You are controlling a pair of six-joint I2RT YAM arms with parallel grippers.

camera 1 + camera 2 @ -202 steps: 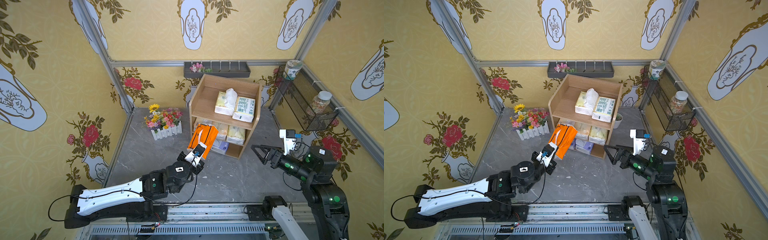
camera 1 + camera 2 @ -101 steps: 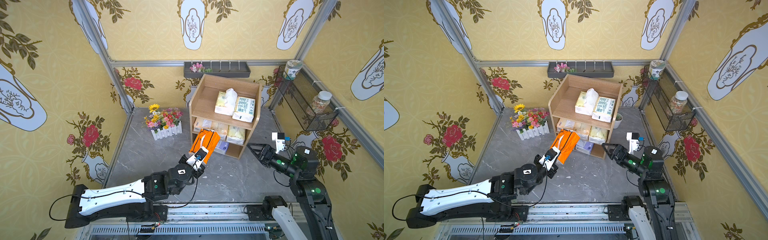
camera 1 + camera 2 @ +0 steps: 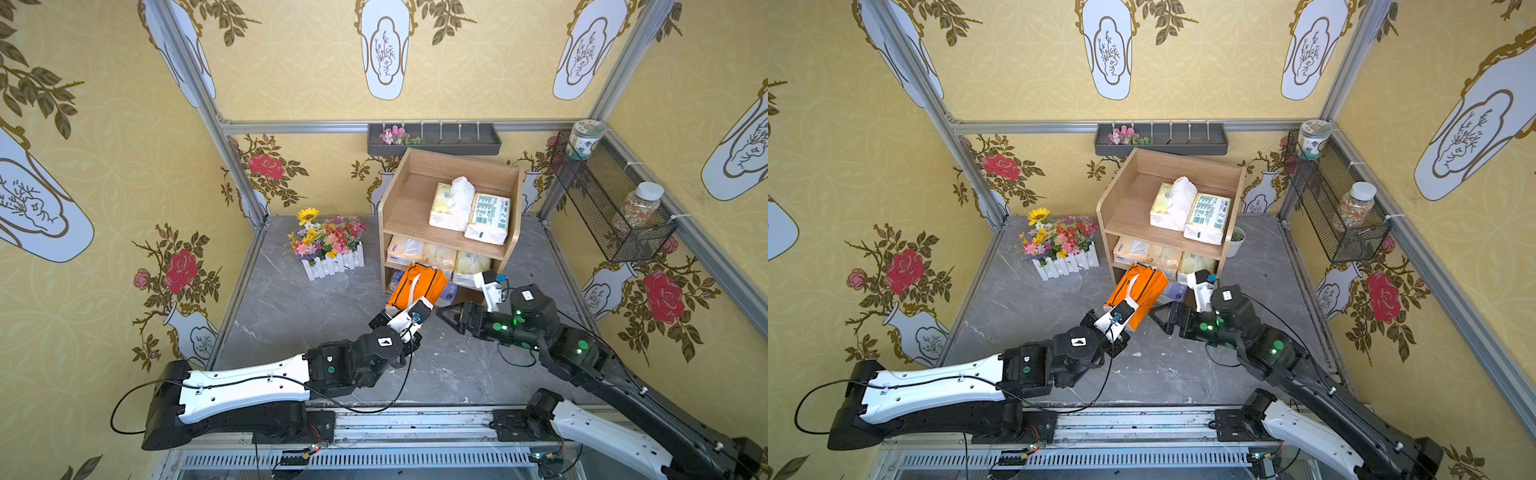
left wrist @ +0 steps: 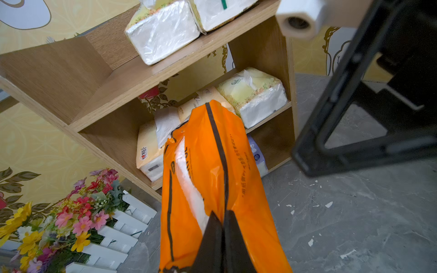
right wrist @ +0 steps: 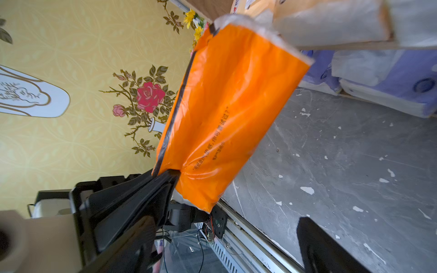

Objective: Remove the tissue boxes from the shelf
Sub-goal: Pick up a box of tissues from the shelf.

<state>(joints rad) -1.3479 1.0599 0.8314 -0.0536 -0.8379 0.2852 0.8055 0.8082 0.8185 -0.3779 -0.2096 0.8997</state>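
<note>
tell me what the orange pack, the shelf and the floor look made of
Orange pack: thin glossy plastic film; it wrinkles and shines, and white tissue shows at a tear.
Shelf: light wood or wood-look laminate, matte; grain lines show.
Floor: grey marble-look surface, veined, faint sheen; stone or printed sheet, I cannot tell.

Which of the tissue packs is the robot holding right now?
The orange pack, pinched at its near end by the left gripper in front of the shelf. The other packs, cream, green-labelled and lavender, lie on its tiers.
</note>
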